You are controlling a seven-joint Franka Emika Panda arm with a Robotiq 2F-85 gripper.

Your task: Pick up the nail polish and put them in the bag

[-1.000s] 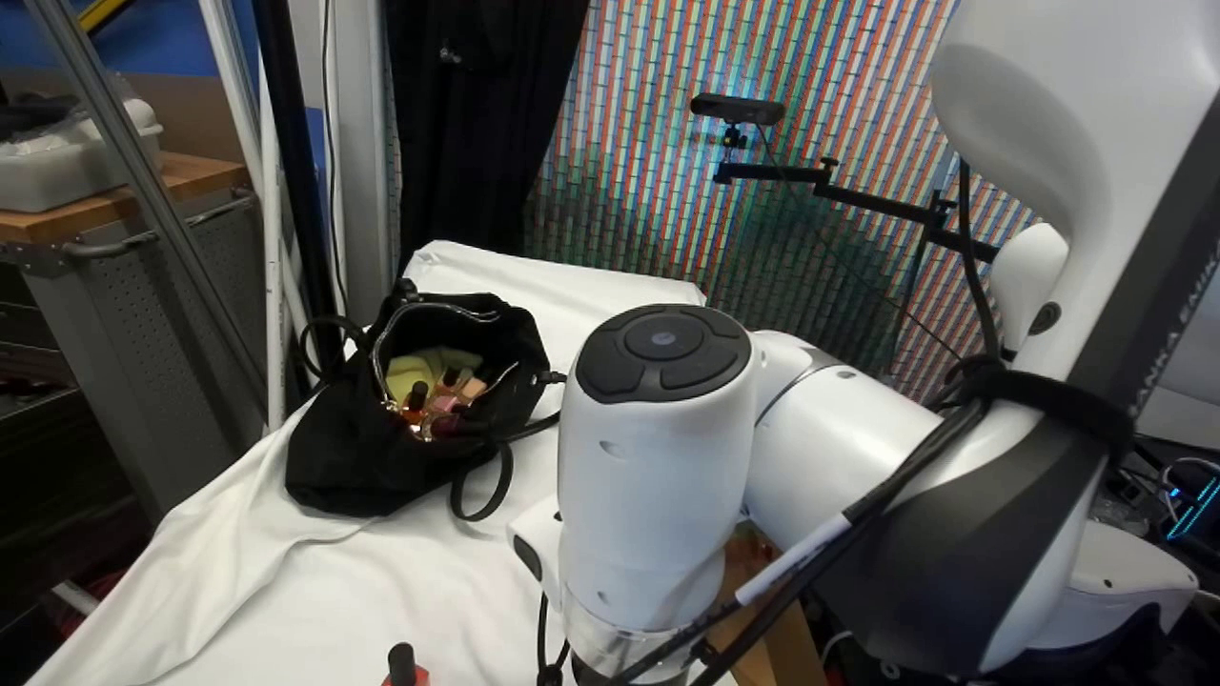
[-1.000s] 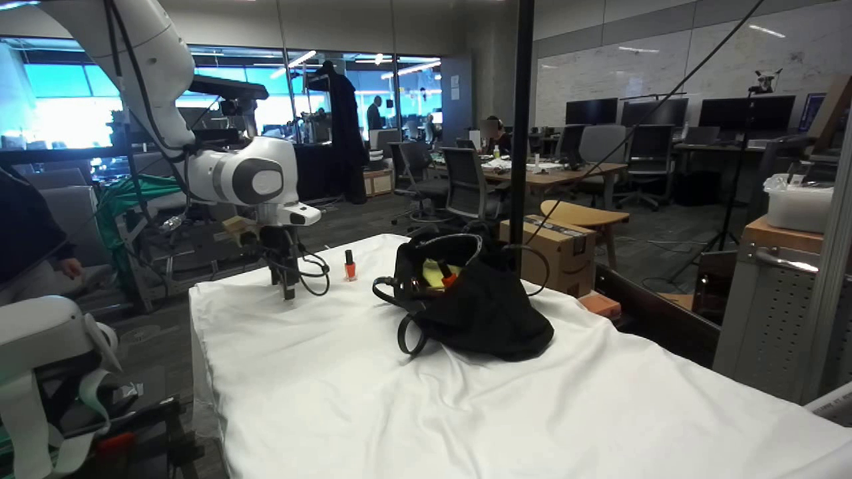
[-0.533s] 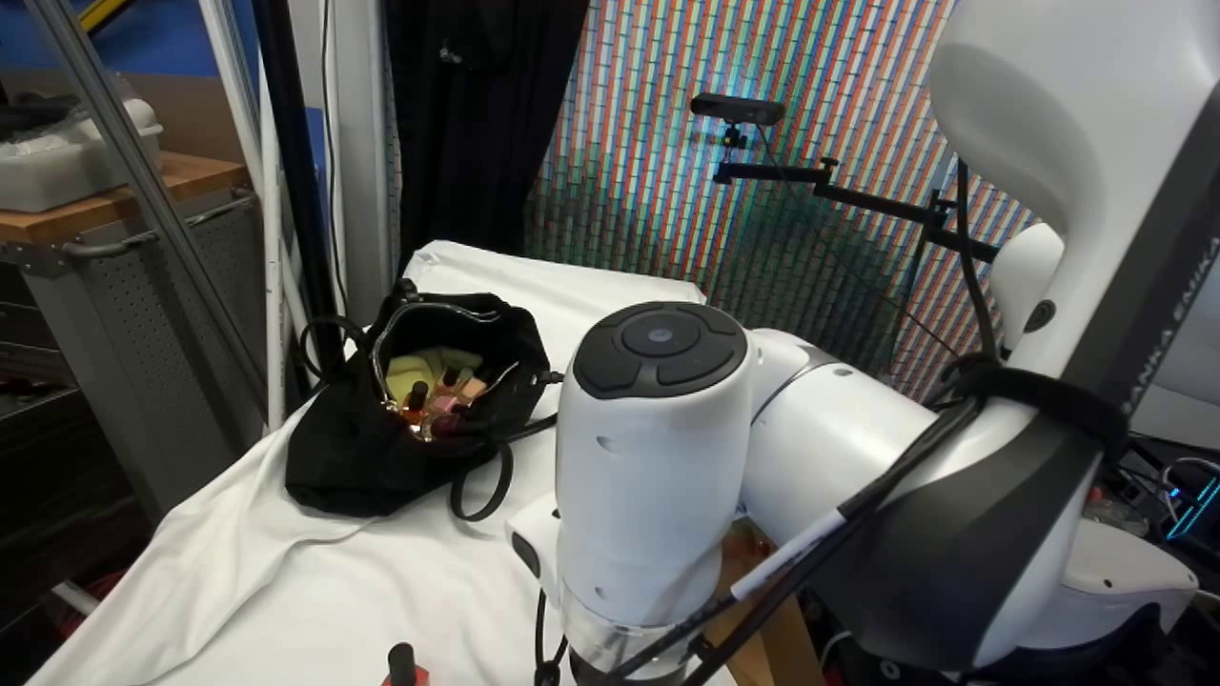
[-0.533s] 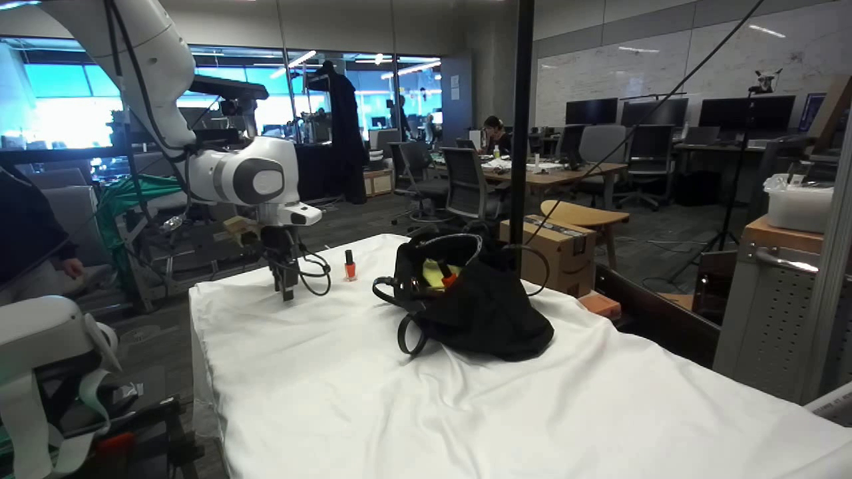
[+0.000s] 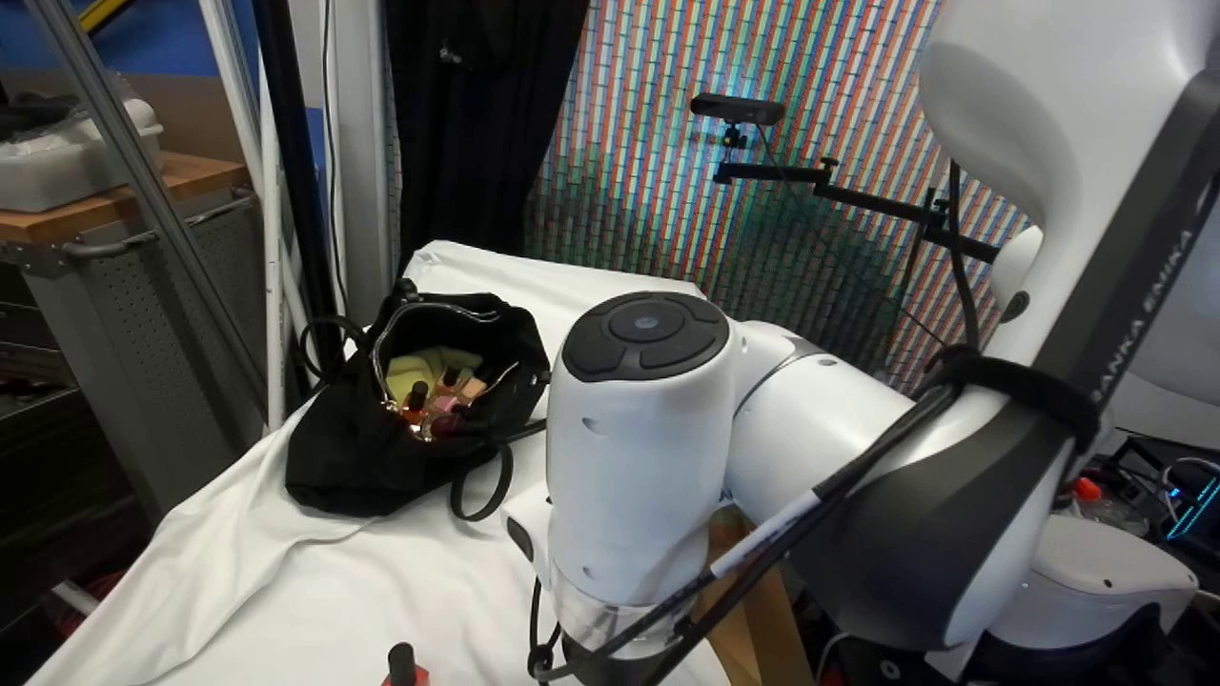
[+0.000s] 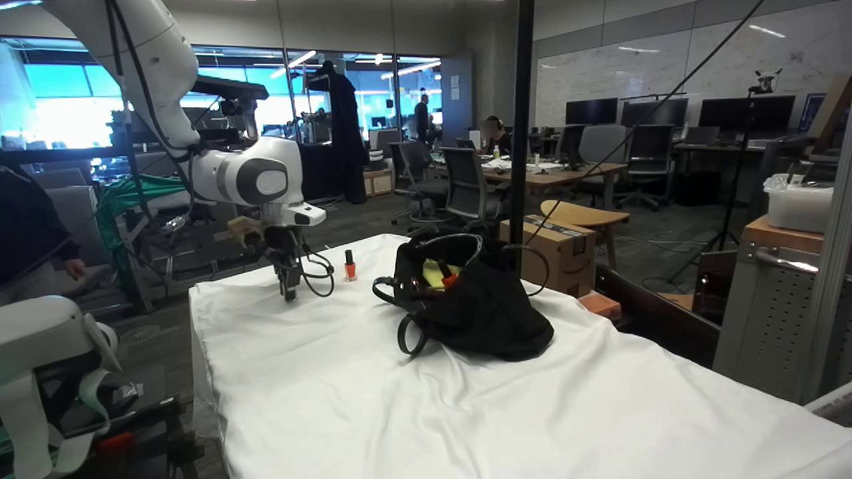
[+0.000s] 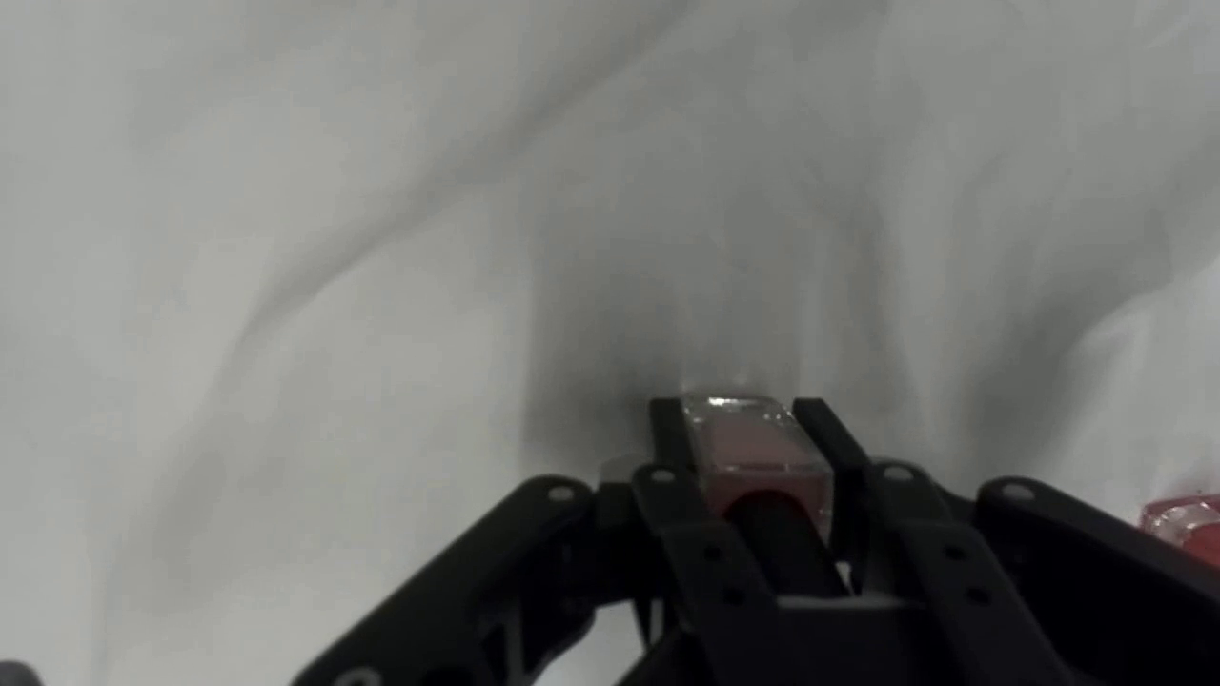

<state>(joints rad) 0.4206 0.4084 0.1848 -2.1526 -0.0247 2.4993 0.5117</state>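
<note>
In an exterior view, bright windows (image 6: 66, 106) at the back, grey chairs (image 6: 464, 179) by a wooden table (image 6: 552, 175), monitors (image 6: 592, 112) line a pale wall (image 6: 612, 80), dark grey floor (image 6: 359, 223); in an exterior view, black curtain (image 5: 477, 143) hangs beside striped multicolour backdrop (image 5: 629, 171).

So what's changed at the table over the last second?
The claw has closed and, in the wrist view, grips a pinkish nail polish bottle; whether it has left the white cloth I can't tell. In both exterior views the arm has eased slightly toward the bag. The bag, the bottles inside it and the upright orange-red bottle stayed put.
</note>
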